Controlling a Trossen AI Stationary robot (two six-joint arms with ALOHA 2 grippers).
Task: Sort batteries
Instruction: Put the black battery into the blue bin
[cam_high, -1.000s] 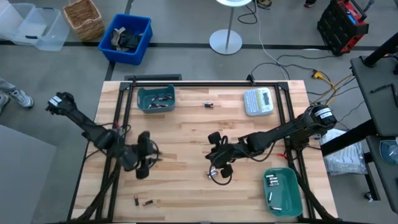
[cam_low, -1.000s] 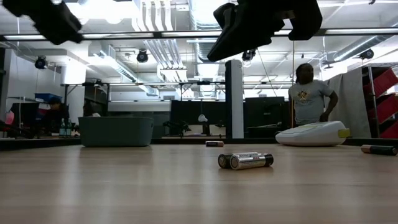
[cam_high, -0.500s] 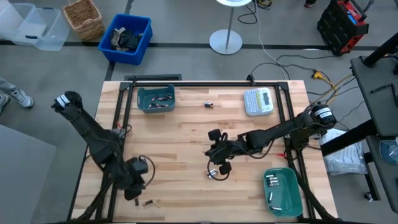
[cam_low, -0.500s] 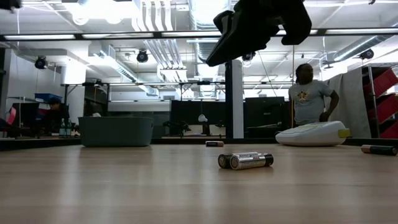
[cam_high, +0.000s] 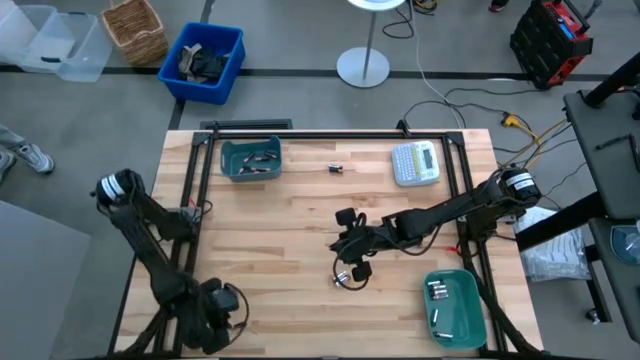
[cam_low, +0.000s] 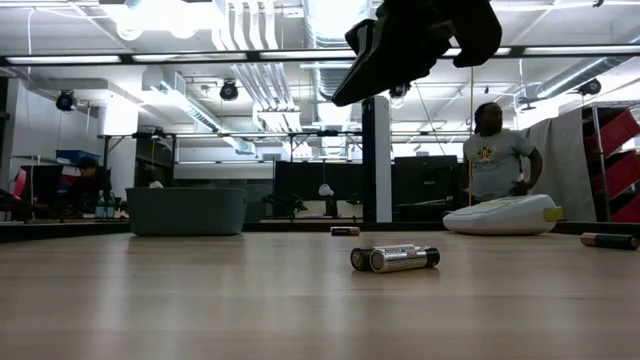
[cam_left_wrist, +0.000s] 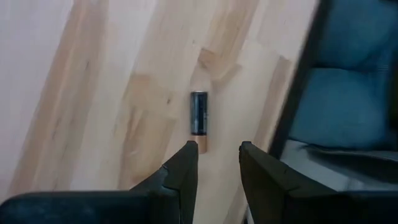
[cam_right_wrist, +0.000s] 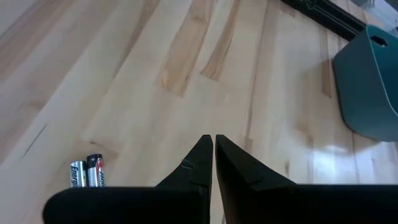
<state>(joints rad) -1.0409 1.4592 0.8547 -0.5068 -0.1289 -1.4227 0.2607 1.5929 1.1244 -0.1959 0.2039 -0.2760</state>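
Batteries lie scattered on the wooden surface (cam_high: 300, 220), and the one that matters now is a dark cell (cam_left_wrist: 199, 112) seen just ahead of the left gripper (cam_left_wrist: 217, 158) in the left wrist view. Its long axis runs nearly straight away from the jaws, in line with the gap between them, and it lies close to the surface's edge. Those jaws stand apart with nothing between them. In the high view the left gripper (cam_high: 215, 310) hangs over the near left corner, so the left arm is plainly the nearer one to this cell. As I judge it, the jaws would need to come forward and down over the cell, and a wrist turn may be wanted so the fingers close across its width.

The right gripper (cam_high: 350, 262) waits over the middle of the surface, jaws pressed together and empty, with a pair of batteries (cam_right_wrist: 86, 173) lying side by side near it
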